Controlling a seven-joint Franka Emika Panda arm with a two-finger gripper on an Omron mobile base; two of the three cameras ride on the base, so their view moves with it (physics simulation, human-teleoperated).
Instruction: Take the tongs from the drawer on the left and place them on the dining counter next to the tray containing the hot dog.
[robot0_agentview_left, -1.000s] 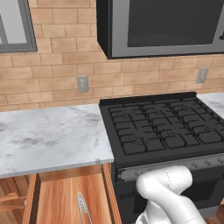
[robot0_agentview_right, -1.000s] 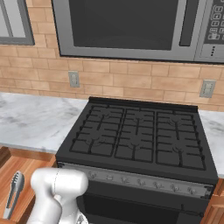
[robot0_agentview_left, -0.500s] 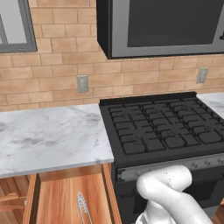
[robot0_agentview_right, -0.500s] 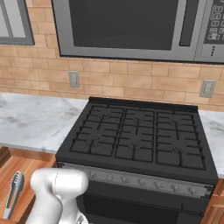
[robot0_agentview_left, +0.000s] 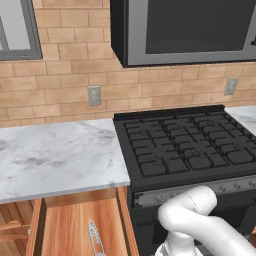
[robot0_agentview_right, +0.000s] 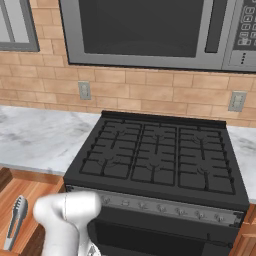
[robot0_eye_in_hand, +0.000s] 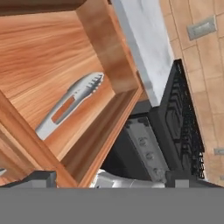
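The drawer (robot0_agentview_left: 75, 230) stands pulled out under the marble counter (robot0_agentview_left: 55, 157) at the left, and the tongs (robot0_agentview_left: 96, 241) lie loose on its pale wooden floor, near its right wall, just as they lay a second ago. In the hand view the tongs (robot0_eye_in_hand: 70, 105) rest flat in the drawer (robot0_eye_in_hand: 109, 65), toothed tips toward the stove (robot0_eye_in_hand: 183, 131). The gripper (robot0_eye_in_hand: 111, 177) hangs above them, apart from them, fingertips (robot0_eye_in_hand: 39, 178) spread wide and empty. The stove (robot0_agentview_left: 190, 150) sits to the right; nothing but the arm has visibly shifted since the earlier frames.
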